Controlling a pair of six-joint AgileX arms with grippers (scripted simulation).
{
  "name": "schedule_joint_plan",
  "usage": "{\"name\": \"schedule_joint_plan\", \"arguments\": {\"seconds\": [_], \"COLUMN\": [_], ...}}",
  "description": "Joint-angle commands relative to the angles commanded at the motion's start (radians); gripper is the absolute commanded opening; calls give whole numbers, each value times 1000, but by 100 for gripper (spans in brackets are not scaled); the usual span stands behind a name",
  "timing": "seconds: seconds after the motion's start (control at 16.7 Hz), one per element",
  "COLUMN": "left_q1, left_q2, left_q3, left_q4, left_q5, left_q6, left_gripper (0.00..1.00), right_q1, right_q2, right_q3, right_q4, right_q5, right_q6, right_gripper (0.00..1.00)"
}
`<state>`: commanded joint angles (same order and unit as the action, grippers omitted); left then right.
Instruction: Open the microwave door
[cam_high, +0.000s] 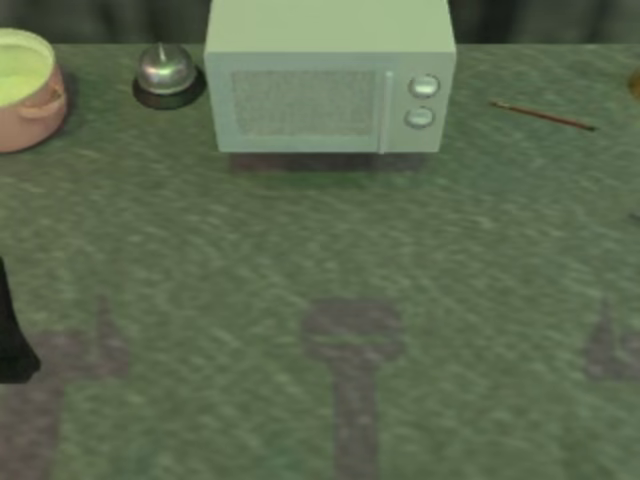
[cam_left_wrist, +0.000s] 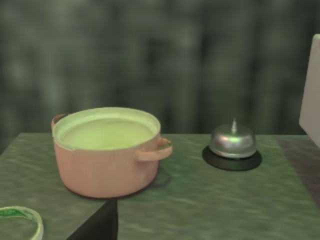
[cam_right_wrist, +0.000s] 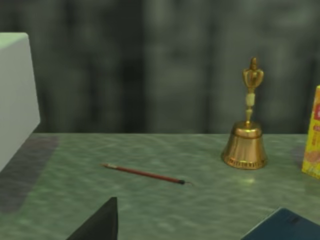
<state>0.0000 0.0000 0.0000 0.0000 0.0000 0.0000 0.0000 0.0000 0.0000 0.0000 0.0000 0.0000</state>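
Microwave (cam_high: 330, 75), a boxy pale greenish-white appliance with two round silver knobs (cam_high: 422, 100) on its front panel, stands at the far edge of the green table (cam_high: 320, 300) in the top view, slightly left of centre. Its door (cam_high: 305, 103), a flat pale panel with a speckled grey mesh window and a thin vertical handle strip, sits flush and closed. A silver dome bell on a black base (cam_high: 167, 72) rests just left of the appliance, a pink two-handled pot with a pale green inside (cam_high: 25, 88) lies farther left, and a thin red-brown brush (cam_high: 541, 115) lies to the right. Of the left arm (cam_high: 12, 335) only a dark sliver shows at the left edge of the table; neither gripper appears in full, so whether the fingers are spread or pressed together cannot be told.

From the left wrist, the pink pot (cam_left_wrist: 107, 150) stands ahead of a dark finger tip (cam_left_wrist: 100, 222) at the frame's edge, the dome bell (cam_left_wrist: 232, 142) beyond and to one side, and a corner of the microwave (cam_left_wrist: 311, 90) well past it. A green-and-white ring (cam_left_wrist: 22, 220) lies near that fingertip.

From the right wrist, another dark finger tip (cam_right_wrist: 100, 222) shows, with the brush (cam_right_wrist: 145, 174) ahead of it, a golden hand bell (cam_right_wrist: 245, 135) farther off, a yellow carton (cam_right_wrist: 312, 135), a dark blue flat object (cam_right_wrist: 282, 225), and the microwave's side (cam_right_wrist: 17, 95) well apart.
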Motion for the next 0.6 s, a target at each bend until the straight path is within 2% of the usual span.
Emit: {"name": "schedule_joint_plan", "arguments": {"seconds": [0.18,0.3,0.6], "left_q1": [-6,-37,-193], "left_q2": [10,62,379], "left_q3": [9,56,311], "left_q4": [-2,-10,-39], "left_q5": [-5,-33,-174], "left_q6": [-2,-15,-92], "left_gripper": [100,100,100], "right_q1": [0,0,0], "right_q2": [0,0,0], "right_q3": [0,0,0], "right_q4": [0,0,0], "right_q5": [0,0,0], "right_q6": [0,0,0], "right_gripper": [100,100,100]}}
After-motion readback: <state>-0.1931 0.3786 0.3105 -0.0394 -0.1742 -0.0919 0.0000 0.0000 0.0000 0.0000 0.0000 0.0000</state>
